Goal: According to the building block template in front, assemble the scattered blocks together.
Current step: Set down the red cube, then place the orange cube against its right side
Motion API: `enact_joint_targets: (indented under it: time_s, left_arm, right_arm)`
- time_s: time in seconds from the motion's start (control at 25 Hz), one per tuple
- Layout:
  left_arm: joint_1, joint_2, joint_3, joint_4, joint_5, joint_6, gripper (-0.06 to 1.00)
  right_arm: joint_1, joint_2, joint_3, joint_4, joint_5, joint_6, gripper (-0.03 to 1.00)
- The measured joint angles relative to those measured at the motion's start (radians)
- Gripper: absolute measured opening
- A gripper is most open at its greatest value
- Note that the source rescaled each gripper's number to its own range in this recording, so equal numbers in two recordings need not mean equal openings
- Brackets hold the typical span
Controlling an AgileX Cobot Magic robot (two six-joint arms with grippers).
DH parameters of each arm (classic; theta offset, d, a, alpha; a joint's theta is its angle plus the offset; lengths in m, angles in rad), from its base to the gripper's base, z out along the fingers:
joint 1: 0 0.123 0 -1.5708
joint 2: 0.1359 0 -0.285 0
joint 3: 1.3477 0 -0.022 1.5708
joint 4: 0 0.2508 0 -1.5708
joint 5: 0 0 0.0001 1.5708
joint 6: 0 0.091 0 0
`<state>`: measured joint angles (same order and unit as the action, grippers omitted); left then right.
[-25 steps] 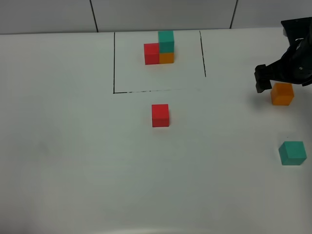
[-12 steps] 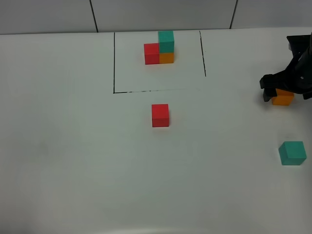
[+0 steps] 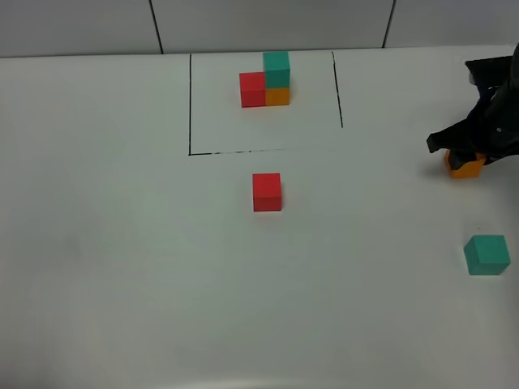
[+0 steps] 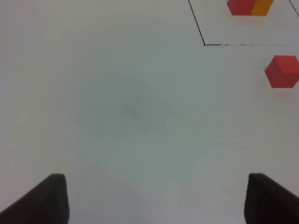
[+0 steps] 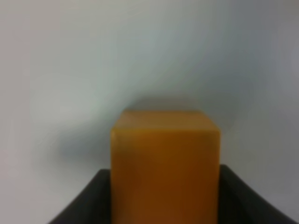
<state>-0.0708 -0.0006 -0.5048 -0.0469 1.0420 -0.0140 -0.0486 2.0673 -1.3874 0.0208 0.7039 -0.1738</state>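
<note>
The template stands in the black-outlined box (image 3: 190, 105) at the back: a red block (image 3: 252, 89) beside an orange block (image 3: 277, 96) with a teal block (image 3: 276, 68) on top. A loose red block (image 3: 267, 192) lies in front of the box and also shows in the left wrist view (image 4: 283, 71). A loose teal block (image 3: 486, 254) lies at the front right. My right gripper (image 3: 465, 159) is down over the loose orange block (image 3: 469, 168) at the right edge. In the right wrist view its fingers (image 5: 88, 200) press both sides of the orange block (image 5: 165, 158). My left gripper (image 4: 155, 186) is open and empty over bare table.
The white table (image 3: 122, 243) runs to a tiled wall at the back. The box's front line (image 4: 243, 45) shows in the left wrist view. The left arm is out of the exterior high view.
My right gripper has come down from above the orange block to around it. The block has shifted slightly left. The other blocks have not moved.
</note>
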Motion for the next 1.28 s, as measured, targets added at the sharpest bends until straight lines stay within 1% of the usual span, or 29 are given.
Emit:
enact_joint_targets:
  time_s: [0.08,0.16,0.2,0.24,0.32,0.48,0.6,0.72,0.88,1.0,1.12,1.28]
  left_arm:
    - [0.0,0.0,0.0,0.0,0.0,0.0,0.66]
    - [0.0,0.0,0.0,0.0,0.0,0.0,0.66]
    - [0.0,0.0,0.0,0.0,0.0,0.0,0.66]
    - [0.0,0.0,0.0,0.0,0.0,0.0,0.66]
    - [0.0,0.0,0.0,0.0,0.0,0.0,0.66]
    - [0.0,0.0,0.0,0.0,0.0,0.0,0.66]
    - [0.0,0.0,0.0,0.0,0.0,0.0,0.66]
    - [0.0,0.0,0.0,0.0,0.0,0.0,0.66]
    - [0.0,0.0,0.0,0.0,0.0,0.0,0.66]
    - [0.0,0.0,0.0,0.0,0.0,0.0,0.66]
    - [0.0,0.0,0.0,0.0,0.0,0.0,0.66]
    - [0.0,0.0,0.0,0.0,0.0,0.0,0.66]
  right_arm:
    - [0.032,-0.033,0.0,-0.005,0.033,-0.113,0.0]
    - [0.08,-0.067,-0.001,-0.026,0.088,-0.255,0.0]
    - [0.108,-0.08,-0.003,-0.038,0.13,-0.328,0.0]
    - [0.149,-0.093,-0.004,-0.043,0.168,-0.433,0.0]
    - [0.218,-0.099,-0.006,-0.043,0.223,-0.584,0.0]
    - [0.355,-0.094,-0.006,-0.04,0.252,-0.788,0.0]
    - [0.417,-0.071,-0.041,-0.037,0.258,-0.855,0.0]
    - [0.444,-0.024,-0.114,-0.037,0.28,-0.879,0.0]
    - [0.462,0.048,-0.233,-0.032,0.326,-0.927,0.0]
    - [0.477,0.096,-0.285,-0.011,0.341,-0.962,0.0]
    - [0.484,0.141,-0.321,0.009,0.342,-0.969,0.0]
    - [0.484,0.177,-0.329,0.058,0.336,-0.985,0.0]
